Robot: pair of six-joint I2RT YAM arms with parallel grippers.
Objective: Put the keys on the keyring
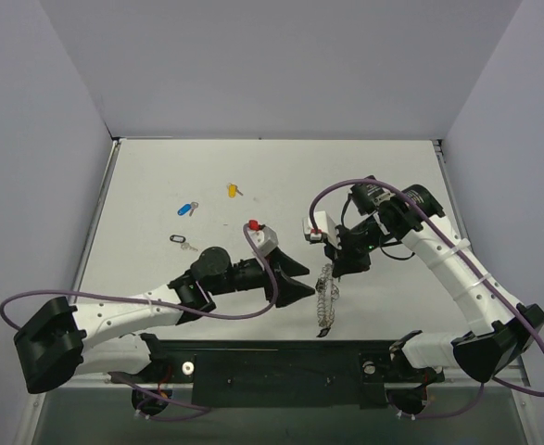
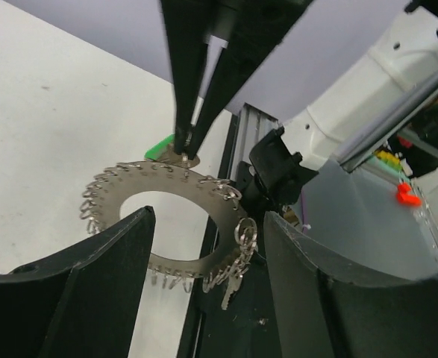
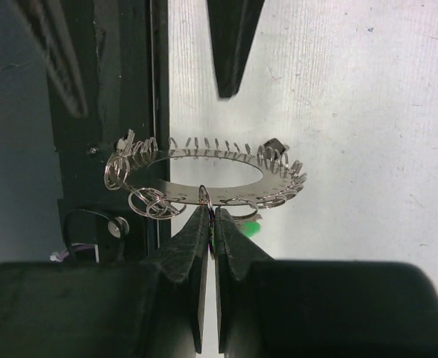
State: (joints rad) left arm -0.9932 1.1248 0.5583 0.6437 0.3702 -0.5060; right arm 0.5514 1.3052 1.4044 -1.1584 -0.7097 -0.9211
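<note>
Top view, ring: the keyring hangs on edge under the right gripper, just inside the near table edge.
Top view, left gripper: fingers spread wide and empty, just beside the ring, not touching it.
Top view, loose keys: blue key, yellow key and black key lie well apart from the ring on the left half of the table.
Left wrist view: the right fingers pinch the ring's top rim; a green key shows at that pinch; a bare silver key dangles from a loop.
Right wrist view: jaws closed tight on the rim; green head just beside them.
Step, as judged: the green key seems to be on.
Next move: the left arm must close on the ring while the right keeps it steady.
</note>
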